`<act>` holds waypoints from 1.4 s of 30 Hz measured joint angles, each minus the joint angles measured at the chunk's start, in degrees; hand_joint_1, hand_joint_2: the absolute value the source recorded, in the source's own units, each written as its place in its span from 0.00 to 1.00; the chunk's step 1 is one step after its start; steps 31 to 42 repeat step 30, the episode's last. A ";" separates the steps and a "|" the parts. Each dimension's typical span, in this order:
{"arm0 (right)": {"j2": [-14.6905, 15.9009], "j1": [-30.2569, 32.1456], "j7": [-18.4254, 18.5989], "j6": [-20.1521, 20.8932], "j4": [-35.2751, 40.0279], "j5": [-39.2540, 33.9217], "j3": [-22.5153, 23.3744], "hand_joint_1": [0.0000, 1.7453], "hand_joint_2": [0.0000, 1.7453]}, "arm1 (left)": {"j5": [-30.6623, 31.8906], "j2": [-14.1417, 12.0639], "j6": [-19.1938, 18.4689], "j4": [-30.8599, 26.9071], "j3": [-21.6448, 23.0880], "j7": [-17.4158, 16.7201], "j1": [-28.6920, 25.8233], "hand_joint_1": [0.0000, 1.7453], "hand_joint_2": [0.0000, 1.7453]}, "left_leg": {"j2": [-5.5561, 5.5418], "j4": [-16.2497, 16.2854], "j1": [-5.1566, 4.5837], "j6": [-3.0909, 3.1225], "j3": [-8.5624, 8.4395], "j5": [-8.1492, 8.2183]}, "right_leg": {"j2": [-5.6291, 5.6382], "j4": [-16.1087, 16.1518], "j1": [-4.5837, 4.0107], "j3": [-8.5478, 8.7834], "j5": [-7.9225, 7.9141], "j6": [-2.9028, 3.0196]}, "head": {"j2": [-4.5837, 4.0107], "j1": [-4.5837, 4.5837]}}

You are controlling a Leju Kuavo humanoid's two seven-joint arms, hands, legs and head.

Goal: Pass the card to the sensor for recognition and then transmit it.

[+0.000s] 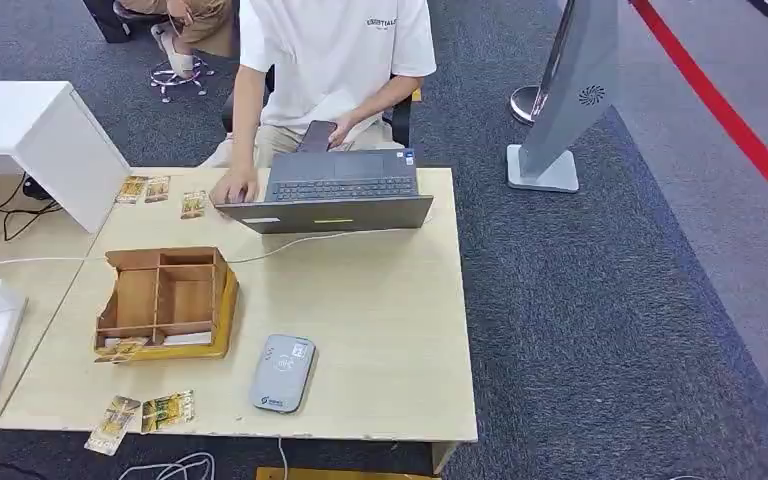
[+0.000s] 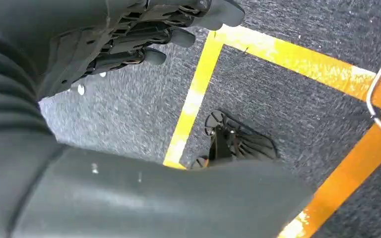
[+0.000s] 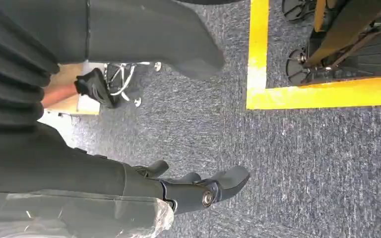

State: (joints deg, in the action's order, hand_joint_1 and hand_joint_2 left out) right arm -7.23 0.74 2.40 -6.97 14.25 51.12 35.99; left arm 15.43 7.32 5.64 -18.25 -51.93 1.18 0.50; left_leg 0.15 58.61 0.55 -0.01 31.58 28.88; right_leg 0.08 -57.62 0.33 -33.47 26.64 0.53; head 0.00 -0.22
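Plainly, nothing of the task is under way yet. The light wooden table [image 1: 380, 330] carries everything, and I place things by the grey card reader [image 1: 282, 373] near its front edge. Far behind the reader an open laptop [image 1: 335, 195] faces a seated person [image 1: 330, 60]. Just left of the reader and slightly behind it stands a wooden divided tray [image 1: 165, 300] with a card lying at its front corner. Two cards [image 1: 145, 415] lie left of the reader at the table's front edge, one overhanging it; three more cards [image 1: 160, 192] lie far behind, left of the laptop.

The left hand [image 2: 144, 34] hangs over the carpet, fingers loosely extended and slightly apart, holding nothing. The right hand [image 3: 188, 191] also hangs over the carpet, fingers apart and empty.

My judgement of the risk: the overhanging card could be nudged off the table by a clumsy reach, and thin flat cards may slip from the fingers. A sweeping arm could also push the reader askew.
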 joint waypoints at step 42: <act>5.11 6.07 -1.88 5.72 6.14 -41.84 -28.04 0.00 0.00 | -12.63 -5.72 -4.37 -1.90 40.19 -0.50 -6.99 0.00 0.00 | -0.01 -0.01 0.01 0.02 0.02 0.03 | -0.01 0.00 0.00 -0.01 0.01 -0.01 | 0.00 0.00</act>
